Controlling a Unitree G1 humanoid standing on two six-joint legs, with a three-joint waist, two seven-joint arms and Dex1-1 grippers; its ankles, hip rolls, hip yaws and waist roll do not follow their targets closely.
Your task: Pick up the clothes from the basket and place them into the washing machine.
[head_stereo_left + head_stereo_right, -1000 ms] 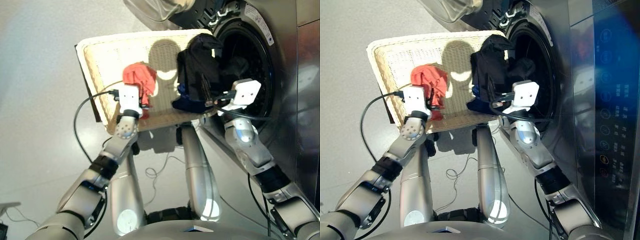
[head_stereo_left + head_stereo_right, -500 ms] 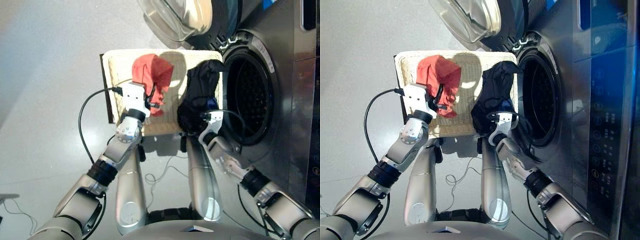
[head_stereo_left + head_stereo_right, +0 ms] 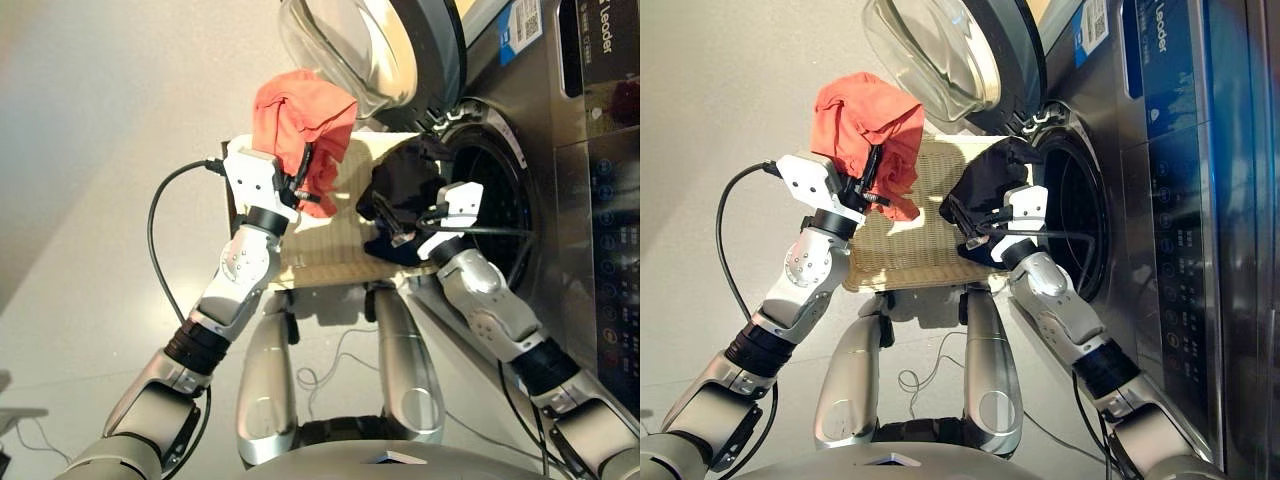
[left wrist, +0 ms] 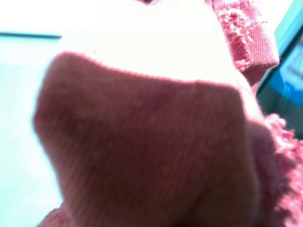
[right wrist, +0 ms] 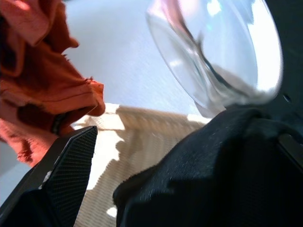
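Both arms raised: left end effector (image 3: 303,183) grips orange-red garment (image 3: 300,125).

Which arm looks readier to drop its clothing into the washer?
Probably the left: the right tool is open and empty over the black garment right beside the drum opening, while the left tool lifts the orange-red garment farther away, over the basket.

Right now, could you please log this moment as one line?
left gripper: holds orange-red garment aloft | right gripper: open and empty over black garment beside drum opening | door: open
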